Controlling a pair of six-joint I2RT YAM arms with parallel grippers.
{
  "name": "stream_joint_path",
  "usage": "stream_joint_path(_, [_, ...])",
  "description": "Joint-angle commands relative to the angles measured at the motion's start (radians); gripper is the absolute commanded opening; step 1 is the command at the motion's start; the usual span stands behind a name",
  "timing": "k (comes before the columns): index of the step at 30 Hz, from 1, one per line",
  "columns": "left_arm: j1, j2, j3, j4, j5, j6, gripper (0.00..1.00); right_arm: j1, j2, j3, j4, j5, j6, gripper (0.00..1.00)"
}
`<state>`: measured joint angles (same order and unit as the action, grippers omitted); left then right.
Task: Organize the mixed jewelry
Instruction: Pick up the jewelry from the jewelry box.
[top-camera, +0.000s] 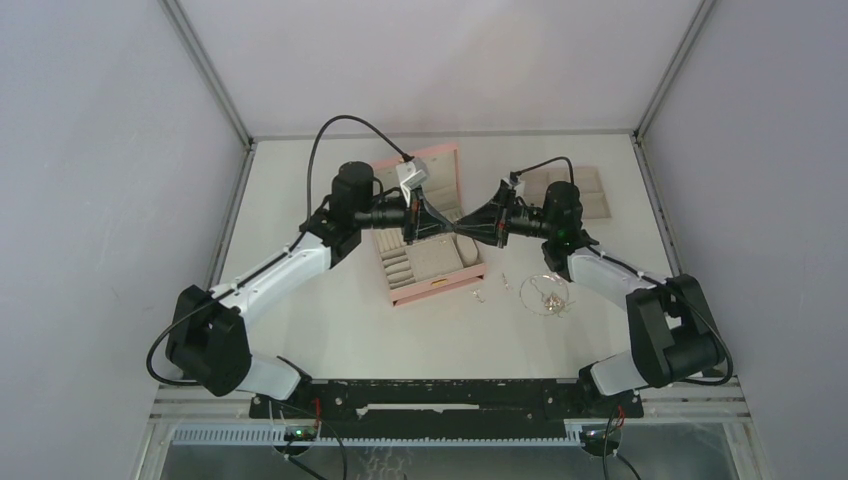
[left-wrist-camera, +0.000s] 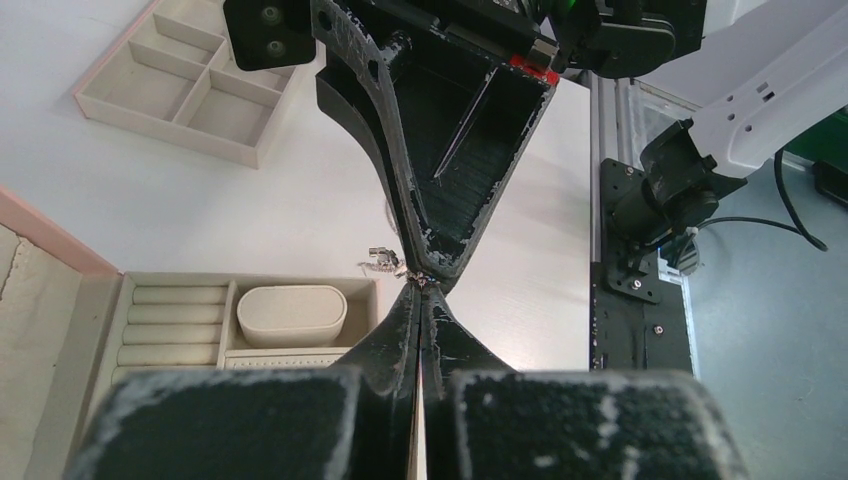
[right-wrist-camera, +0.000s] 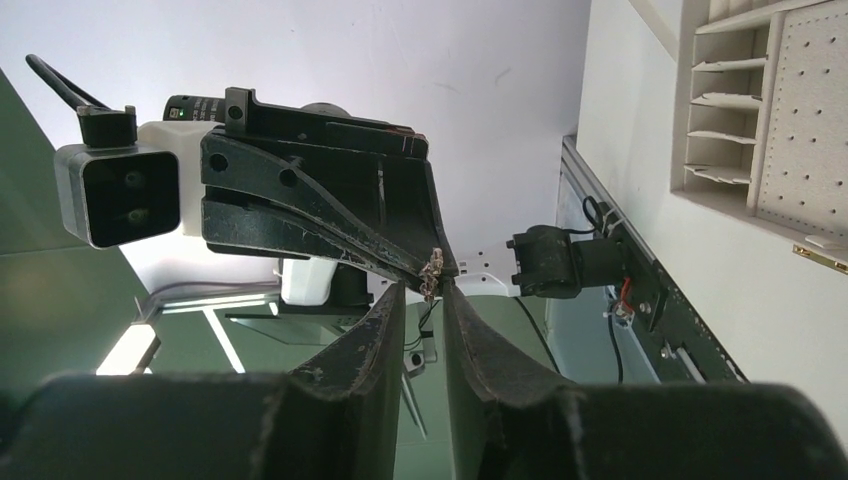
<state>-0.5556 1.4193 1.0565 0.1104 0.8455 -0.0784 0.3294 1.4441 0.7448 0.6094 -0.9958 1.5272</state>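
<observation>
My left jaws are shut on a tiny silver bit (right-wrist-camera: 434, 268), pinched right at the tips and held in the air above the box (top-camera: 440, 288). My right jaws meet them nose to nose and stand partly open, one tip on each side of the bit, not clamped as far as I can see.

I take this for a hand-over, left to right. Next, the right jaws need to shut squarely on the bit before the left jaws let go. It is so small that a skewed pinch could flick it off, down into the box or onto the desk (top-camera: 330, 320).

The necklace (top-camera: 545, 295) lies looped on the desk beside my right arm, with loose bits (top-camera: 478, 295) between it and the box, so I judge most of the sorting is still to do. The tray (top-camera: 590, 195) sits far right, partly behind my right arm, which would have to swing round to reach it.
</observation>
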Motion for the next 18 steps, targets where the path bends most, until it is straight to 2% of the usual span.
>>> stream_joint_path(1, [0.008,-0.013,0.016,0.049,0.022,-0.006,0.00,0.018,0.011,0.005,0.077,-0.021,0.022,0.27])
stream_joint_path(7, [0.006,-0.013,0.016,0.049,0.027,-0.006,0.00,0.019,0.019,0.005,0.093,-0.014,0.035,0.19])
stream_joint_path(15, [0.007,-0.007,0.016,0.051,0.043,-0.004,0.00,0.022,0.037,0.007,0.150,-0.012,0.074,0.20])
stream_joint_path(18, [0.007,-0.006,0.016,0.051,0.047,-0.004,0.00,0.026,0.042,0.027,0.118,-0.022,0.048,0.18])
